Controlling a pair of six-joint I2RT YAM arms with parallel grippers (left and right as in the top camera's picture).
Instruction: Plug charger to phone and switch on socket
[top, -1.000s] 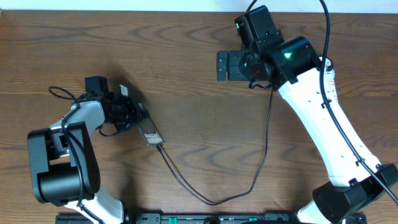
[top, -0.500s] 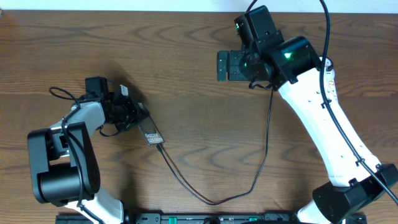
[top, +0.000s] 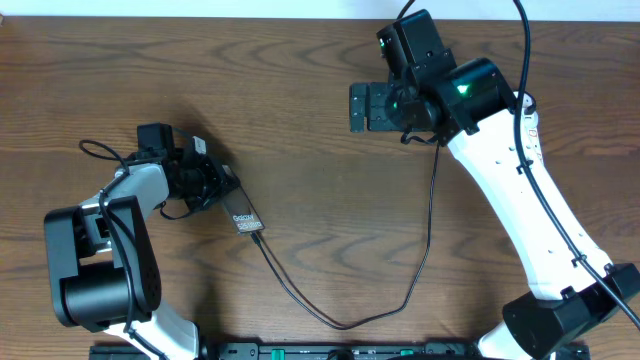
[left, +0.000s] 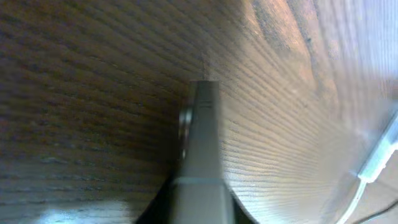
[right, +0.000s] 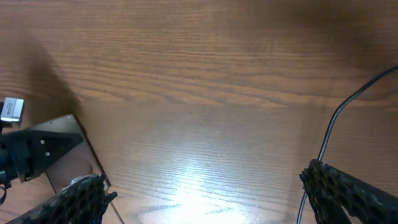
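**Nothing moves: phone held, cable at its port**

The small flat dark phone (top: 241, 216) with white lettering lies where it lay a second ago, left of centre on the brown wooden table (top: 300, 120). The left fingers (top: 212, 188) grip its upper end. The thin black charger cable (top: 345, 326) meets its lower end; whether it is seated, I cannot tell. The right fingers (right: 79, 200) hang spread wide, holding nothing. The socket strip shows only in part, but switching on looks not yet done

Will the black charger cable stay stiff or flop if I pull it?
Probably floppy: the charger cable lies in a loose U-shaped loop. It looks thin, so a tug would likely take up slack before moving the phone.
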